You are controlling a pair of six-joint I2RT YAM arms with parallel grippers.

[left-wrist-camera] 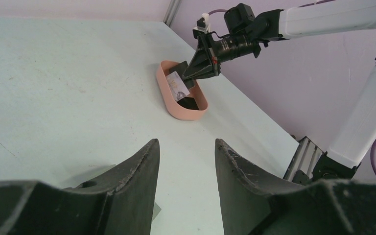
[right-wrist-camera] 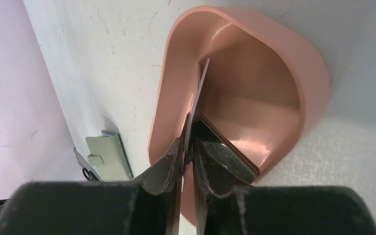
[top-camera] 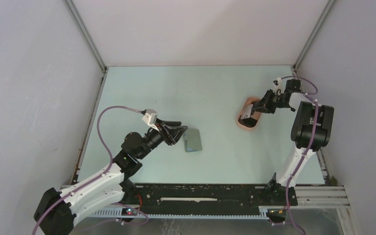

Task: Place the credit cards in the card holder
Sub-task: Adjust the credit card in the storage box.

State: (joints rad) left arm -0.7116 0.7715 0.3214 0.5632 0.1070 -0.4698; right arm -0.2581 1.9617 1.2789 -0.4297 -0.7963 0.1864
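Pale green table [top-camera: 200, 93] bearing card holder [top-camera: 192, 141] and pink tray [top-camera: 246, 128]

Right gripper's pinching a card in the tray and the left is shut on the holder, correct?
No: the left gripper is open and empty, per the left wrist view. The right gripper does pinch a card in the tray.

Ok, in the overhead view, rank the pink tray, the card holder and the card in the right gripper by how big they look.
1. The pink tray, largest.
2. The card holder, somewhat smaller.
3. The card in the right gripper, smallest as seen; it stands tilted and partly hidden, so its real size is unsure.
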